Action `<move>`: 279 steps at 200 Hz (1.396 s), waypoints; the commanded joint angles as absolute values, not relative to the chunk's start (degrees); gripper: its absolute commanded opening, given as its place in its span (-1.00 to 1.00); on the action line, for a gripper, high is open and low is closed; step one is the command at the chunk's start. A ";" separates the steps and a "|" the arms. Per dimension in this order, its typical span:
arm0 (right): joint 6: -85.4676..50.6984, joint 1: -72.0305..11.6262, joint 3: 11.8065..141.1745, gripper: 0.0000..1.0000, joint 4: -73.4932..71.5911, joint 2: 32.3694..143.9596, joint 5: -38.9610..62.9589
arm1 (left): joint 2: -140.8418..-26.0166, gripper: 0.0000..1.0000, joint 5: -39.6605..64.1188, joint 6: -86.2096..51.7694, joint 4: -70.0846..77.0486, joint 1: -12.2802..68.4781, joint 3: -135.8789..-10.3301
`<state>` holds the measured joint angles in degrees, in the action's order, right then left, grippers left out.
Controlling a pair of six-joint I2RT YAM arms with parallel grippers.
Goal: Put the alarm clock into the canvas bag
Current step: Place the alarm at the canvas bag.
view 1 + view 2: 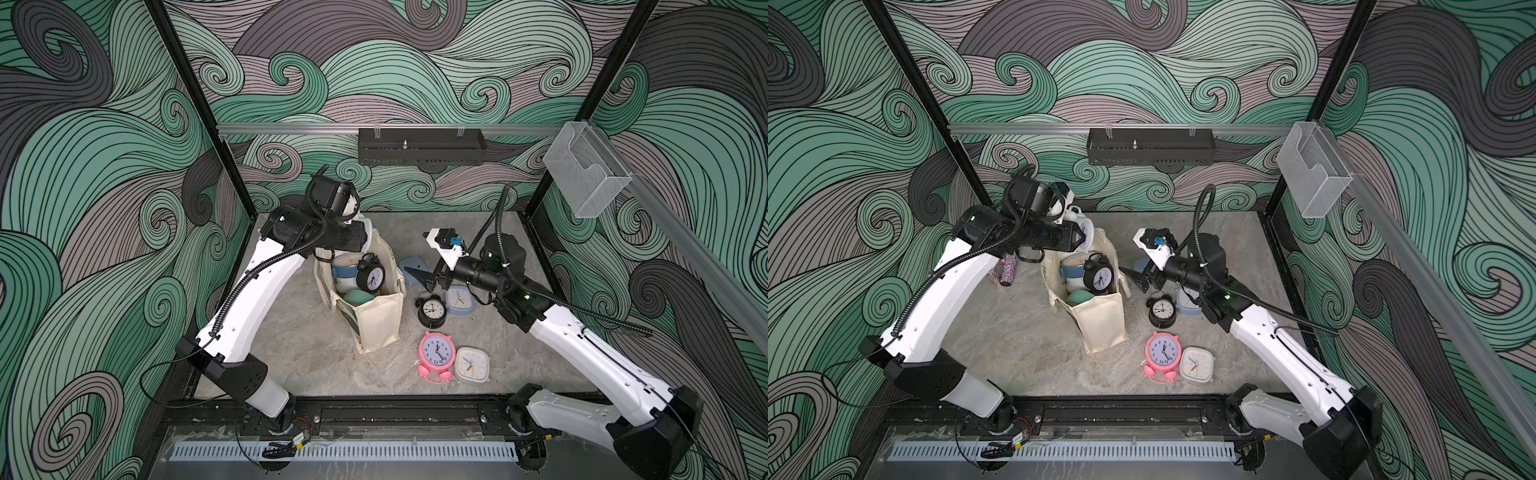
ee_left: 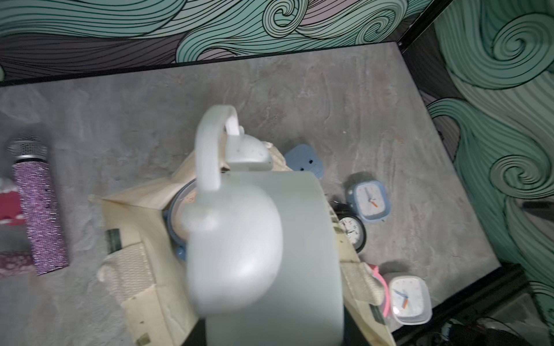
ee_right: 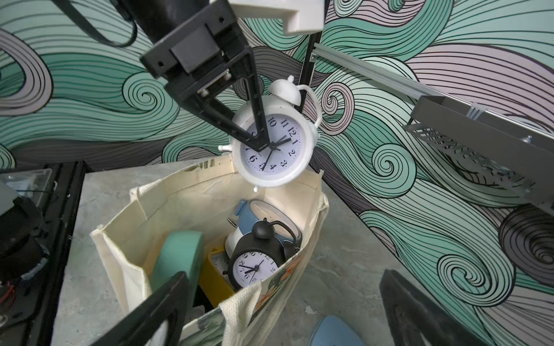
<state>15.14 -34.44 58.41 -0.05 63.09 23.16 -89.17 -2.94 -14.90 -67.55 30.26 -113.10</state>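
**White clock held up over the bag**

On the far left of the grey stone-look counter (image 1: 291, 365) lies a sparkly purple microphone (image 1: 1009, 270), well apart from the clocks.

Next comes the left arm. Its left fingers (image 3: 256, 119) are squeezed onto a round white alarm clock with two bells on top (image 3: 278, 155). One black finger lies across the clock's face and the other is behind it. The clock is tipped and hangs in the air just above the open top of the cream canvas bag with leaf and flower pictures (image 1: 378, 328). It is not in the bag yet.

The bag stands up in the middle of the counter with its mouth wide open. Inside it are a round black alarm clock with bells (image 3: 254, 263), a round blue and white clock (image 3: 247, 218), a soft green thing (image 3: 180, 254) and something yellow (image 3: 212, 272).

To the right of the bag, a flat blue shape (image 1: 411, 266) lies on the counter. Near it sit another round black clock (image 1: 432, 311) and a pale blue square clock (image 1: 459, 300), just beside each other. Closer to the front are a pink round clock (image 1: 436, 353) and a white square clock (image 1: 471, 365), side by side.

The right fingers (image 3: 162, 305) are spread wide with nothing between them. They hang in the air just beside the right side of the bag.
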 commanded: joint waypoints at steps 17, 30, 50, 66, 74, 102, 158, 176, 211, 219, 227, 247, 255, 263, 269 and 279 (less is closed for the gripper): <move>-0.16 -34.46 51.33 0.99 -4.08 54.91 23.13 | -90.84 -0.37 -12.97 -2.75 -67.59 29.73 -111.58; -1.76 -34.48 49.42 0.99 -2.13 52.22 23.09 | -90.54 -0.37 -12.38 1.16 -65.48 29.78 -108.77; -2.68 -34.45 47.28 0.99 2.19 47.77 22.39 | -89.87 -0.38 -11.94 7.60 -62.43 29.76 -104.42; -3.12 -34.41 45.91 0.99 4.60 45.17 22.60 | -90.19 -0.38 -12.58 11.30 -61.01 29.75 -102.54; -3.02 -34.38 45.41 0.99 5.55 44.23 22.70 | -90.54 -0.38 -13.06 13.20 -60.33 29.65 -101.85; -4.13 -34.35 44.84 0.99 7.27 42.41 21.89 | -93.82 -0.37 -13.97 17.85 -60.39 29.67 -102.36; -6.76 -34.28 45.28 0.99 10.15 42.45 19.46 | -104.02 -0.36 -17.28 22.00 -68.38 29.41 -109.58; -7.01 -34.29 46.06 0.99 11.78 42.93 18.02 | -106.00 -0.35 -17.38 22.63 -68.96 29.28 -109.64; -8.30 -34.30 47.51 0.99 14.14 43.30 15.15 | -107.10 -0.30 -15.54 21.59 -70.94 29.38 -108.96; -8.66 -34.21 47.97 0.99 15.02 43.44 13.99 | -106.52 -0.27 -14.00 21.20 -71.31 29.33 -108.67; -9.23 -34.19 48.51 0.99 15.89 43.80 13.33 | -105.83 -0.27 -12.23 21.09 -71.66 29.35 -107.98; -10.85 -33.94 49.77 0.99 17.58 44.77 12.41 | -104.20 -0.26 -9.31 21.06 -72.69 29.48 -105.63; -11.24 -33.78 50.36 0.99 18.29 45.27 12.22 | -103.76 -0.27 -8.49 20.84 -73.66 29.51 -104.86; -11.26 -33.69 50.91 0.99 18.98 45.72 12.21 | -103.40 -0.27 -7.84 20.48 -74.25 29.53 -103.94; -11.24 -33.77 51.22 0.99 19.39 46.10 12.32 | -103.12 -0.27 -7.87 20.03 -74.18 29.58 -103.19; -10.99 -33.62 51.64 0.99 19.76 46.55 13.16 | -103.23 -0.28 -8.30 19.28 -74.74 29.76 -102.58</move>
<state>-9.96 -34.02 49.63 17.47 45.76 13.85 -103.59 -15.66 21.82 -66.02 28.99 -105.67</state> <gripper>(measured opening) 0.996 0.412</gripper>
